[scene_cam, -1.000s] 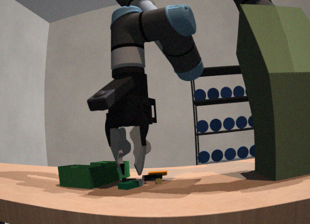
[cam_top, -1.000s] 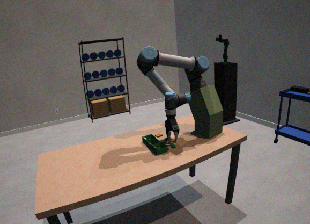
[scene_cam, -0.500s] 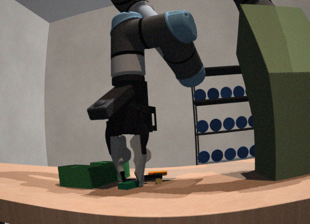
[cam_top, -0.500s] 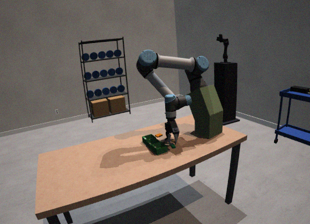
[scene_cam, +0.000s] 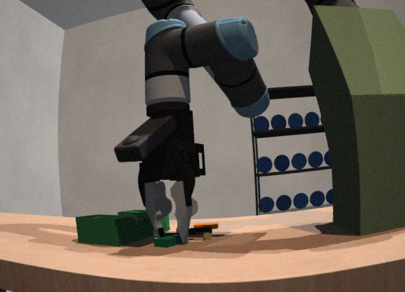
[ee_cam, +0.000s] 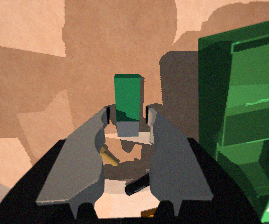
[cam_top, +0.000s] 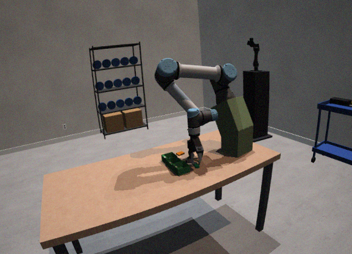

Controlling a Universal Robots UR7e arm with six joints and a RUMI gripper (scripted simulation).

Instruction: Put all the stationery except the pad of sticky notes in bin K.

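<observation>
On the worktop (scene_cam: 280, 254), just beside the row of green bins (scene_cam: 101, 230), the jaws stand low and part-spread. Their tips straddle a small green block (ee_cam: 128, 97) that lies flat. They are not yet pinching it, and a thin gap shows on each side in the wrist view.

Risks noted:
- Only the near end of the block sits between the tips. A pinch that far off-centre could let it pivot or squirt out as the jaws close.
- One tip looks to be at or touching the worktop. Further descent could jam it.
- A dark pen (ee_cam: 137, 185) and a short yellowish piece (ee_cam: 108, 156) lie close under the jaws, with an orange item (scene_cam: 206, 225) just behind. Any of these could be nudged or scattered.
- The bins sit close alongside, so a sideways swing on lifting could knock them over.
- The bin labels are too small to read, so bin K cannot be confirmed from here.
</observation>
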